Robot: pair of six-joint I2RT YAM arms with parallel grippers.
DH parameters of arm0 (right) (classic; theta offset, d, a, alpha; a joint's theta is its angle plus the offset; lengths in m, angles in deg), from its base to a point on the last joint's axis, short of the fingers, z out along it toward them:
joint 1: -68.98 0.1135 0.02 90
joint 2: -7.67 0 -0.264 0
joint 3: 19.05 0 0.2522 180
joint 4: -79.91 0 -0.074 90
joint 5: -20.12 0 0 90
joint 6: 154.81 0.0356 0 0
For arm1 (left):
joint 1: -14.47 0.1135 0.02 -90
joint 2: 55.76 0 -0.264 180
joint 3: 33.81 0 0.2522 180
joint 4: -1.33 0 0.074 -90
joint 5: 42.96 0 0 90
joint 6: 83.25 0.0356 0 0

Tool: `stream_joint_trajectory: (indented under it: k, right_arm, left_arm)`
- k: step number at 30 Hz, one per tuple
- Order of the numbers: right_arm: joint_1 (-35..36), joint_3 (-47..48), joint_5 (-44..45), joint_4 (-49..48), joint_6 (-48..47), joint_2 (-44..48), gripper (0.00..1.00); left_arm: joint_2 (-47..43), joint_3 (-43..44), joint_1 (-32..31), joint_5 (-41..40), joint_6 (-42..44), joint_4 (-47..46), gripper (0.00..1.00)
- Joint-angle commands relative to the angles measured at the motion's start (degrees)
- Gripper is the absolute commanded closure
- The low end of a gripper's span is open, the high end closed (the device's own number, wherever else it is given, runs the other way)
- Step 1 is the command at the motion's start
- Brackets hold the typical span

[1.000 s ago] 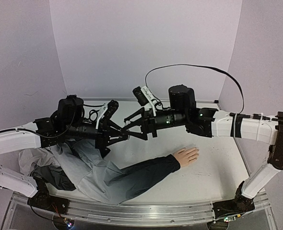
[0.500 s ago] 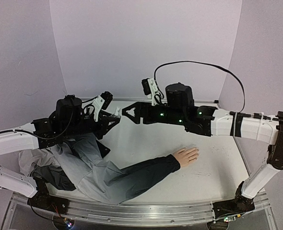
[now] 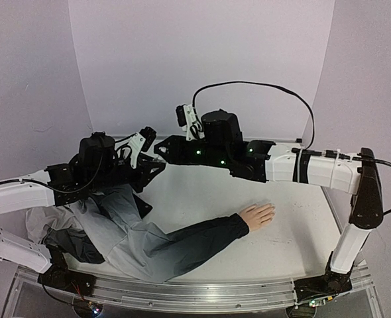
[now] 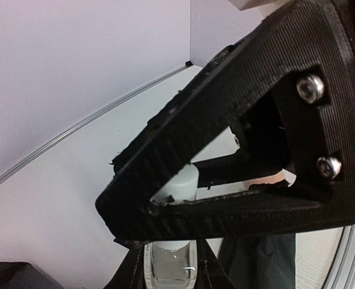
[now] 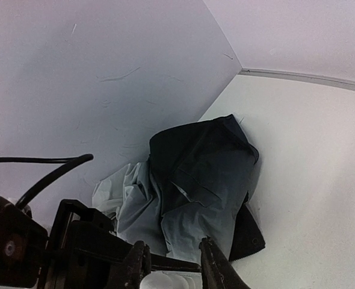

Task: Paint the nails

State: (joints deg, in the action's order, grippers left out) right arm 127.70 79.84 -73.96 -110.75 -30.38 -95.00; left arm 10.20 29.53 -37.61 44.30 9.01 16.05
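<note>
The pale mannequin hand (image 3: pixel 256 216) lies flat on the table at the end of a dark sleeve (image 3: pixel 202 238); its nails (image 3: pixel 270 210) are too small to make out. Well to the hand's left and above the table, my left gripper (image 3: pixel 156 162) (image 4: pixel 170 253) is shut on a small clear bottle (image 4: pixel 170 268). My right gripper (image 3: pixel 161 150) (image 5: pixel 170 265) has reached across to it, and its fingers (image 5: pixel 216 270) sit open on either side of the bottle's white cap (image 4: pixel 182 183) (image 5: pixel 162 282). In the left wrist view, a black right finger (image 4: pixel 237 120) hides most of the scene.
A crumpled grey and dark jacket (image 3: pixel 112 232) (image 5: pixel 195 192) is heaped at the table's left, under my left arm. The metal front rail (image 3: pixel 195 291) runs along the near edge. A black cable (image 3: pixel 262 85) loops above my right arm. Walls close in behind and on both sides.
My right gripper has swung left to the bottle and narrowed its jaws around the cap. The left gripper rose a little with the bottle, then held still.
</note>
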Motion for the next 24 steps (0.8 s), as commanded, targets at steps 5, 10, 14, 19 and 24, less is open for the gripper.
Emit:
stream_joint_trajectory:
  k: [5,10,14,19,24]
  right_arm:
    - [0.34,1.79,-0.90,-1.44,-3.10,0.88,0.85]
    - [-0.93,-2.52,-10.03,-3.09,-11.92,5.36,1.00]
    - [-2.03,-7.68,-44.11,-6.20,-24.80,7.65,1.00]
    - [-2.03,-12.57,-63.45,-6.93,-29.92,8.19,1.00]
    - [-2.03,-15.43,-58.59,-8.53,-29.80,9.53,1.00]
  left_arm:
    - [-0.85,2.87,-0.13,3.35,-3.66,-2.47,1.00]
    - [-2.42,3.19,2.11,26.57,-4.34,-2.44,1.00]
    - [-1.91,4.42,4.51,52.33,-4.19,-2.44,1.00]
    - [0.19,5.77,4.79,67.10,-3.38,-2.42,1.00]
    - [1.82,6.66,4.79,62.10,-3.05,-2.42,1.00]
